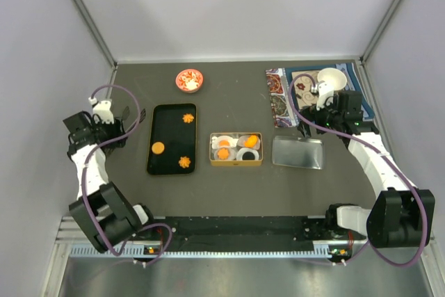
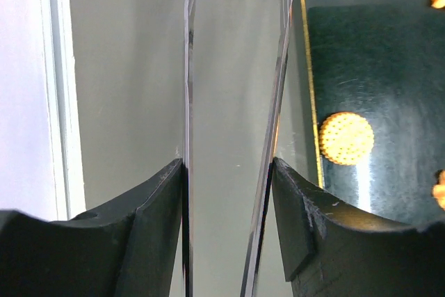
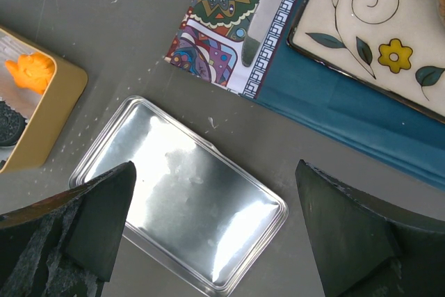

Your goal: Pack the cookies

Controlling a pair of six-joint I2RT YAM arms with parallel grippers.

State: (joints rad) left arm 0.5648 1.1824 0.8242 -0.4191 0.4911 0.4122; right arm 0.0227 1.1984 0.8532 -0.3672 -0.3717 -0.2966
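We see three cookies left on the black tray, others in the gold box. Left fingers part-spread, right fingers released wide — the left grasp metal tongs, the right nothing. A careless pinch could skid a cookie.

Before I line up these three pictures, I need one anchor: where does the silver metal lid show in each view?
Top external: silver lid lies flat, right of the gold tin.
Left wrist: not in it.
Right wrist: lid lies low in the middle, between the fingers.
Shared landmark: the gold tin, at that view's left edge.
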